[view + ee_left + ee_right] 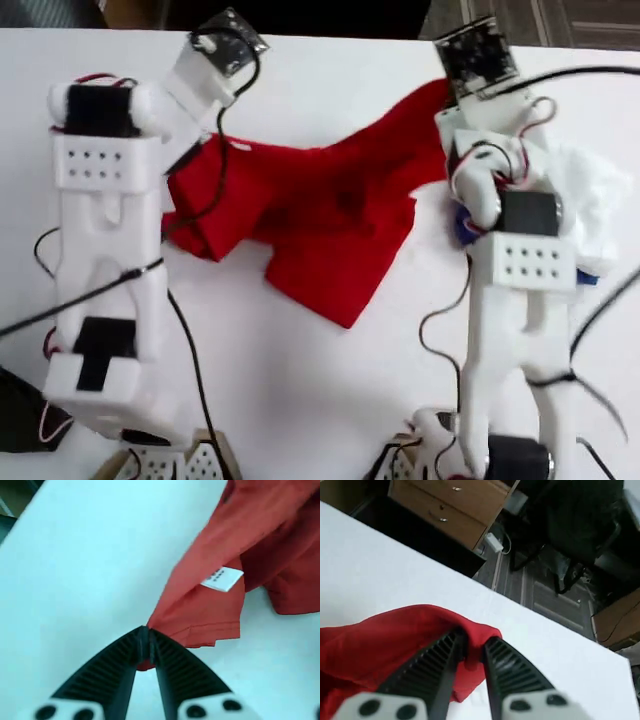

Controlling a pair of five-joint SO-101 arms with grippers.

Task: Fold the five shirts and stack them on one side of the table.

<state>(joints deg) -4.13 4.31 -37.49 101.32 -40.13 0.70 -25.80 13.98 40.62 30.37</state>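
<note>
While the red shirt (320,215) is stretched across the middle of the tabletop (330,400), clenched at opposite ends by left claw (146,639) and right claw (474,640), folding is judged barely begun. Flat laying is called for next. Far edge noted close; heaped shirts (600,195) crowd the right; the near side is bare.

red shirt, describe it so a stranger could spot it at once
On the white table, look at the middle. The red shirt stretches there, pinched by the left gripper and right gripper. Unlike the white pile beside it, it is red.
</note>
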